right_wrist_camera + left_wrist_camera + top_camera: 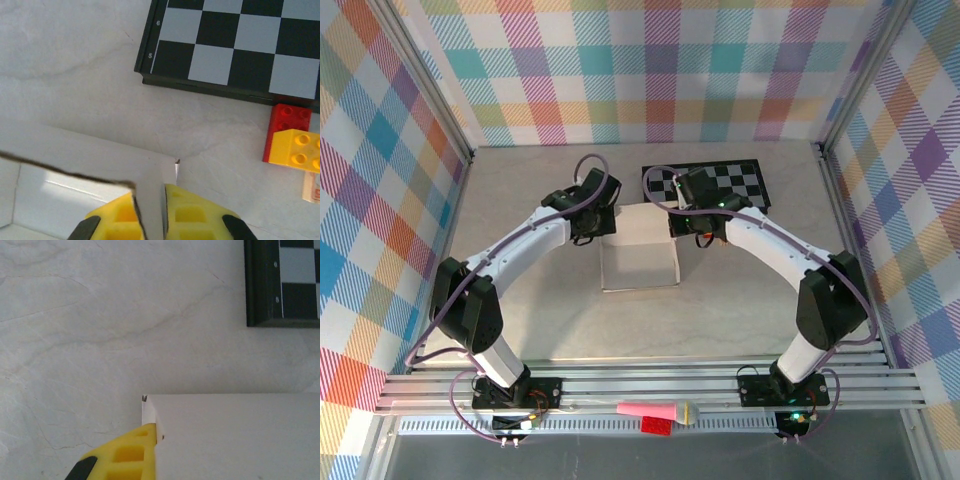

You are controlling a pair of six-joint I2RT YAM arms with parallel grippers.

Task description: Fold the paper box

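- Table [540, 300]: pale, marbled, carrying the checkerboard [740, 180] at its far side.
- Paper box [640, 255]: white, just in front of the checkerboard's near-left corner, with several side walls upright.
- Right gripper [149, 200]: nearer than the checkerboard, its 2 yellow fingers pinched on 1 upright wall.
- Left gripper [598, 228]: left of the checkerboard, 1 yellow finger [131, 452] against the box's corner, the other hidden, so its grip cannot be told.
- Red brick [289, 127] and yellow brick [295, 150]: touching, just before the checkerboard's near edge.
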